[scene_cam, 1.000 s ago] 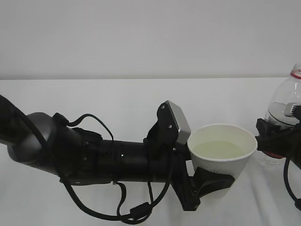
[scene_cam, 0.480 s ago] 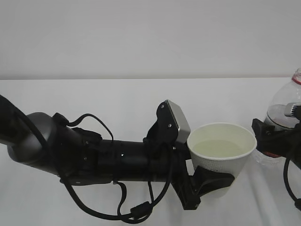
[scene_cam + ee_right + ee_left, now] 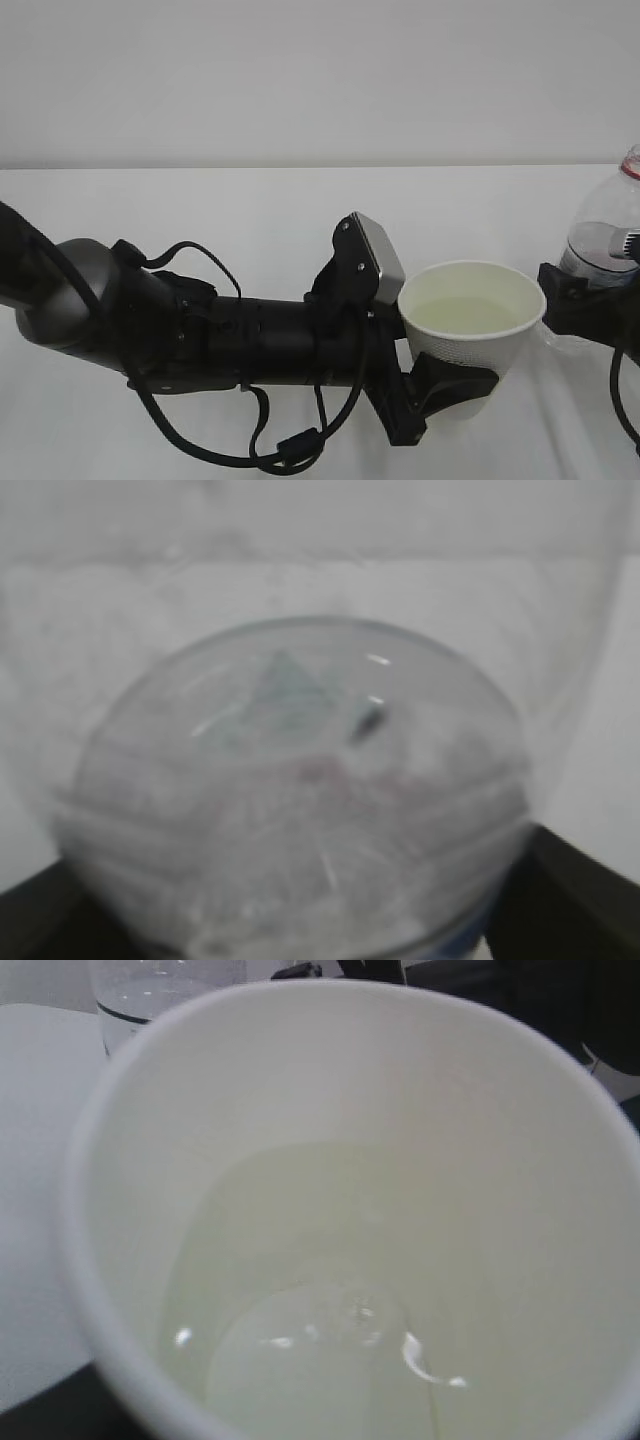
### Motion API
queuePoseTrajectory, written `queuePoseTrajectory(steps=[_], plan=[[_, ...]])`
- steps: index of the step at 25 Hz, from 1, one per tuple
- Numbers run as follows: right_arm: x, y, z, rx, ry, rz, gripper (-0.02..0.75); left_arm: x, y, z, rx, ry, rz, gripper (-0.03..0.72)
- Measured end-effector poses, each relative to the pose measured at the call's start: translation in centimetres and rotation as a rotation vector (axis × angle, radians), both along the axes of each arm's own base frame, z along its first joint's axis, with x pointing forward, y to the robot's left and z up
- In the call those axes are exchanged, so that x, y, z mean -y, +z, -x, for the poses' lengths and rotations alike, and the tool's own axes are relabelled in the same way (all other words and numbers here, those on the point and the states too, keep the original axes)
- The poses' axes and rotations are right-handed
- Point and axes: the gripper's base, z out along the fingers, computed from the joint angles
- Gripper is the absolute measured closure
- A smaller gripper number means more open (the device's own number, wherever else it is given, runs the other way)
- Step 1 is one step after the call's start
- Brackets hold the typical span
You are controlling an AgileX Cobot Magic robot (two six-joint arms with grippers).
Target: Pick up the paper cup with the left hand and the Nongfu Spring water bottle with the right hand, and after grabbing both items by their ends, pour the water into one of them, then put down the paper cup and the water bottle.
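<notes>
Gripping the paper cup (image 3: pixel 470 325) low on its wall, the left hand (image 3: pixel 425 385) is seen at centre w/ water (image 3: pixel 470 315) inside, cup upright. Far right, the Nongfu Spring water bottle (image 3: pixel 605 235) stands upright, just beyond the right hand (image 3: pixel 590 300); jaws judged spread, bottle prob. released. Cup set-down is next.

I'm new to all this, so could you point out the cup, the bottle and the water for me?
cup (image 3: pixel 455 350), exterior view, on its white outer wall.
bottle (image 3: pixel 605 225), exterior view, on its clear upper shoulder.
water (image 3: pixel 300 1360), left wrist view, on the pool inside the cup.
</notes>
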Motion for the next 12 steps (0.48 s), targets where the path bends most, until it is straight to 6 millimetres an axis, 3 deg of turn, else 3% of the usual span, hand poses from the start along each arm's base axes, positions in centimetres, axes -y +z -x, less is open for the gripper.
queuePoseTrajectory(steps=[12], plan=[[0.5, 1.8, 3.8, 0.011, -0.001, -0.006, 0.075, 0.0, 0.0, 0.0, -0.001, 0.002, 0.001, 0.196]])
